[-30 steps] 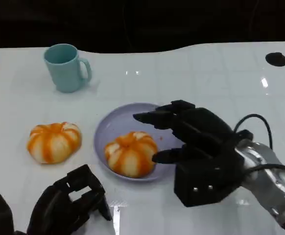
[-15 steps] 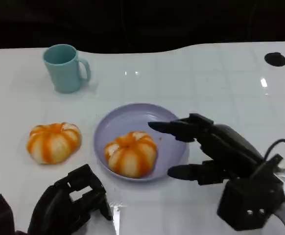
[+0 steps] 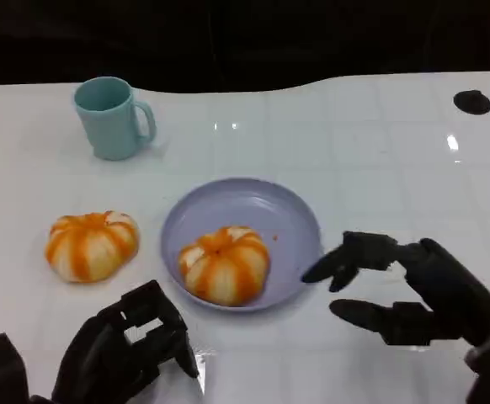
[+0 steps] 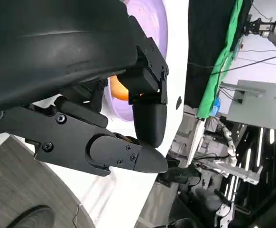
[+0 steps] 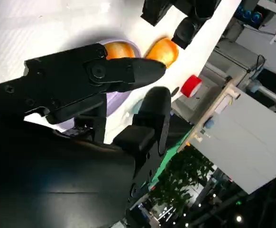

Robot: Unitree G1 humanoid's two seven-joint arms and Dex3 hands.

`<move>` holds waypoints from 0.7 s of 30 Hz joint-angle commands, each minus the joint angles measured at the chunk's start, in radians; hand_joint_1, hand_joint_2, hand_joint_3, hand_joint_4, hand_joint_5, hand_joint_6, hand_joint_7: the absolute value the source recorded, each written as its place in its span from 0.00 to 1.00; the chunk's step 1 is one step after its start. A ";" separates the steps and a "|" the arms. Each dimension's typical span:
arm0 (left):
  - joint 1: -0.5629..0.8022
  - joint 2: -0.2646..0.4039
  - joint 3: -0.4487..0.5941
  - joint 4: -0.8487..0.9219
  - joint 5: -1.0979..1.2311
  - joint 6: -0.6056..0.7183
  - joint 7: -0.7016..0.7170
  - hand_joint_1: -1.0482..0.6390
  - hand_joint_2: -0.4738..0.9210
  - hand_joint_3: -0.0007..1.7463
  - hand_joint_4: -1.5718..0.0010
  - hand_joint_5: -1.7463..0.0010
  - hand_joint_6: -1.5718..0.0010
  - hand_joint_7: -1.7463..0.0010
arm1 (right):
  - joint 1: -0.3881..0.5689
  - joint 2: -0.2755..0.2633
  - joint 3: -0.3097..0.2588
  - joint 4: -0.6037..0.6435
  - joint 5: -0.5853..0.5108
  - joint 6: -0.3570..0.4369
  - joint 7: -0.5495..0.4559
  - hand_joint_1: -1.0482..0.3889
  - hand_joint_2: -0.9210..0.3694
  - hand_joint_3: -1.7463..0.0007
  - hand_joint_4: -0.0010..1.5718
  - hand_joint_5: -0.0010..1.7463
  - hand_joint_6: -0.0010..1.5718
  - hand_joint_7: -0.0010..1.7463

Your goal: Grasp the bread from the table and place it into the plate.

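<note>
Head view: the right hand [image 3: 409, 290] hovers over the white table [image 3: 380, 151] near its front edge, just beside the plate [image 3: 289, 220], fingers spread and holding nothing; the left hand [image 3: 127, 345] sits at the front edge, fingers curled inward around nothing; one round, ridged orange-and-white bread [image 3: 225, 263] lies in the smooth lilac plate; a second bread [image 3: 92, 244] rests on the table towards its left edge; a glossy teal mug [image 3: 110, 116] stands near the back edge.

Left wrist view: black fingers [image 4: 147, 118] bent, empty; the plate [image 4: 152, 28] beyond.

Right wrist view: fingers [image 5: 128, 71] apart, both breads beyond.
</note>
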 commanded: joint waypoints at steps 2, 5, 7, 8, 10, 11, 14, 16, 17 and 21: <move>0.012 0.011 -0.001 -0.016 -0.006 0.004 -0.006 0.25 1.00 0.06 0.56 0.00 0.59 0.17 | 0.071 -0.006 -0.038 -0.018 0.133 -0.001 0.065 0.47 0.28 0.37 0.38 0.95 0.40 0.78; 0.013 0.012 0.002 -0.021 -0.015 0.018 -0.006 0.26 1.00 0.06 0.56 0.00 0.59 0.17 | 0.102 0.010 -0.047 0.005 0.187 -0.029 0.100 0.47 0.30 0.35 0.39 0.96 0.40 0.79; 0.013 0.013 0.002 -0.024 -0.016 0.024 -0.005 0.26 1.00 0.05 0.56 0.00 0.59 0.18 | 0.124 0.019 -0.050 0.015 0.205 -0.035 0.115 0.47 0.30 0.34 0.39 0.97 0.39 0.80; 0.013 0.015 0.002 -0.024 -0.013 0.024 -0.005 0.26 1.00 0.05 0.56 0.00 0.59 0.18 | 0.141 0.023 -0.050 0.022 0.212 -0.038 0.123 0.47 0.30 0.34 0.39 0.98 0.39 0.81; 0.011 0.016 0.002 -0.019 -0.013 0.021 -0.012 0.26 1.00 0.06 0.56 0.00 0.59 0.18 | 0.168 0.034 -0.052 0.033 0.209 -0.050 0.124 0.49 0.30 0.36 0.40 0.99 0.37 0.81; 0.010 0.017 0.003 -0.016 -0.014 0.020 -0.015 0.26 1.00 0.06 0.56 0.00 0.59 0.18 | 0.176 0.040 -0.054 0.035 0.205 -0.053 0.121 0.49 0.30 0.37 0.41 0.99 0.37 0.82; 0.009 0.016 0.003 -0.016 -0.013 0.021 -0.014 0.26 1.00 0.05 0.56 0.00 0.58 0.19 | 0.191 0.058 -0.062 0.039 0.197 -0.058 0.110 0.50 0.29 0.36 0.41 1.00 0.35 0.83; 0.009 0.015 0.003 -0.015 -0.013 0.020 -0.014 0.26 1.00 0.05 0.56 0.00 0.58 0.19 | 0.190 0.071 -0.074 0.055 0.186 -0.076 0.098 0.50 0.29 0.36 0.40 1.00 0.34 0.84; 0.009 0.015 0.003 -0.016 -0.011 0.017 -0.013 0.26 1.00 0.05 0.56 0.00 0.58 0.19 | 0.189 0.077 -0.080 0.062 0.185 -0.082 0.094 0.49 0.29 0.36 0.40 1.00 0.34 0.84; 0.012 0.018 0.002 -0.018 -0.010 0.014 -0.016 0.26 1.00 0.06 0.56 0.00 0.58 0.19 | 0.183 0.096 -0.094 0.094 0.196 -0.097 0.096 0.47 0.28 0.35 0.40 1.00 0.33 0.88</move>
